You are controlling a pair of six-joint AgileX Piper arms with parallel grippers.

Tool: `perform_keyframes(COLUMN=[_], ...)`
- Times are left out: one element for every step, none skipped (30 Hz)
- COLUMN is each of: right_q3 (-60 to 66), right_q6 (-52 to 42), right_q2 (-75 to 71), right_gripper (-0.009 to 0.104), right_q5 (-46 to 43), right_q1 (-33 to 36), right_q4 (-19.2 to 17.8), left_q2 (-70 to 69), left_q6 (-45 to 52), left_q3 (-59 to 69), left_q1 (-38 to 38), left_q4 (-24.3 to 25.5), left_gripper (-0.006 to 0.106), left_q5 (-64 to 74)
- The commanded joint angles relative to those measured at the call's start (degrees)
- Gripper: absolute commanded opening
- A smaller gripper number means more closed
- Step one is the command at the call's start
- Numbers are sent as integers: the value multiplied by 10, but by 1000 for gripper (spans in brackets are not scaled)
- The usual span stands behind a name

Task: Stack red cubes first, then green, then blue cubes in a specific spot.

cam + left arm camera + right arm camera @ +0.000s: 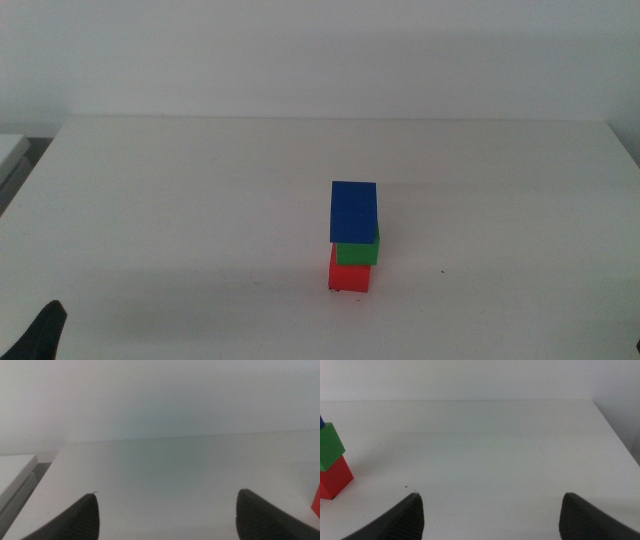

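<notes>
- The blue cube (321,422) is cut off by the edge in the right wrist view; only a corner is seen.
- The red cube (317,505) is shown only as a sliver in the left wrist view.
- The left gripper (40,335) is cropped at the middle view's bottom edge.

blue cube (353,211) on green cube (359,250) | green on red cube (350,275) | stack mid-table (180,200)

A bright red cube (350,276), a green cube (358,250) and a dark blue cube (353,211) are seen, each plain and matte. The counter (200,200) is shown as plain white, flecked with a few tiny black marks. Both grippers' jaws are seen as dark, nearly black.
</notes>
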Motion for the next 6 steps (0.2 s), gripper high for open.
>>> perform_keyframes(right_q3=[2,2,2,2,2,2], right_q6=[-3,-3,-3,-3,-3,-3], right_q2=[-2,-2,-2,-2,-2,-2], right_gripper=[88,88,88,88,88,88], right_q5=[-10,-10,-10,-10,-10,-10], right_q1=[-3,-3,-3,-3,-3,-3], right_q4=[-3,-3,-3,-3,-3,-3], left_q2=[-2,-2,-2,-2,-2,-2], left_q6=[-2,-2,-2,-2,-2,-2], left_q3=[0,0,0,0,0,0], left_q1=[-5,-5,-5,-5,-5,-5], left_q4=[0,0,0,0,0,0], left_gripper=[94,94,94,94,94,94], left_q5=[-9,-9,-10,-10,-10,-10])
